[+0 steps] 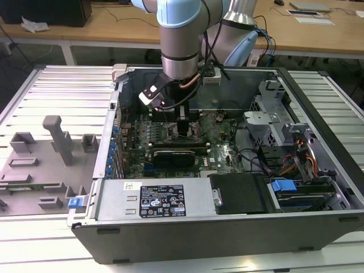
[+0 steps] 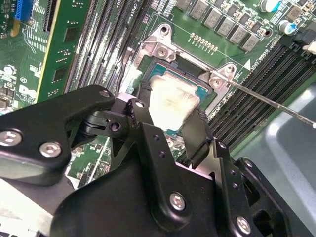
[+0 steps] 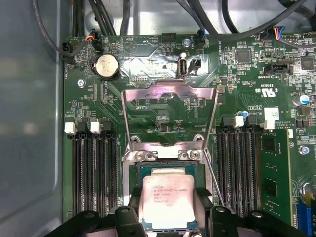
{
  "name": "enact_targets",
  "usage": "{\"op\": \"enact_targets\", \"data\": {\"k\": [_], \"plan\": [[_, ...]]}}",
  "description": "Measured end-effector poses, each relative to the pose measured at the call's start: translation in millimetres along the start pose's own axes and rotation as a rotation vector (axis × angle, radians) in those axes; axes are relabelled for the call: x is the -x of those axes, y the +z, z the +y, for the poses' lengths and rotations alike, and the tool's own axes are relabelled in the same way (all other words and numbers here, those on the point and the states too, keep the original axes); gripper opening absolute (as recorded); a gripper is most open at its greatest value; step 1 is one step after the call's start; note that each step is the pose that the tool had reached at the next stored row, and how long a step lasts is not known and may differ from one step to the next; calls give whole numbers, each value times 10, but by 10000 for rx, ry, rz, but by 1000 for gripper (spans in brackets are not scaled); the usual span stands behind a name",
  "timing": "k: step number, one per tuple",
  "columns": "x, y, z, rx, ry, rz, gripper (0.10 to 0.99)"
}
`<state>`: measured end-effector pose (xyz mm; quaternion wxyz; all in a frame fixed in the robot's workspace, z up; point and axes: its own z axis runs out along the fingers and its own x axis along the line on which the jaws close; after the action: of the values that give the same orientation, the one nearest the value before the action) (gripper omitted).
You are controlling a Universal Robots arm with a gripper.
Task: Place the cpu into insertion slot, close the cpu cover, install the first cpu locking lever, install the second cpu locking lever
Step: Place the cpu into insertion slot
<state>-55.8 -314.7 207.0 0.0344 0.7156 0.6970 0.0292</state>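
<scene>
Cpu (image 3: 166, 200) sits gripped in the vertical arm's (image 1: 181, 51) end effector (image 2: 170, 111) over insertion slot (image 3: 165, 167).

Scene: open PC case (image 1: 187, 250) on slatted metal bench (image 1: 57, 85).
Arm: robot arm (image 1: 181, 45) reaches down into case centre, gripper (image 1: 183, 129) low over green mainboard (image 1: 222, 151).
PSU: silver box (image 1: 153, 199) w/ label, inside case wall nearest camera.
Jig tray: grey fixtures (image 1: 40, 165) outside case, exterior view's left.
Bkgd: wooden desks (image 1: 114, 25) beyond case.
</scene>
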Motion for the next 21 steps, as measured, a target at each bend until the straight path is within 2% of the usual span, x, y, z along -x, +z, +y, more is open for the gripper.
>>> {"op": "enact_targets", "data": {"k": [7, 9, 10, 14, 16, 21], "plan": [[0, -11, 1, 0, 0, -2, 514], [0, -12, 1, 1, 0, -2, 380], [0, -13, 1, 1, 0, -2, 380], [0, -15, 1, 1, 0, -2, 141], [0, -16, 2, 1, 0, -2, 106], [0, -12, 1, 1, 0, -2, 106]]}}
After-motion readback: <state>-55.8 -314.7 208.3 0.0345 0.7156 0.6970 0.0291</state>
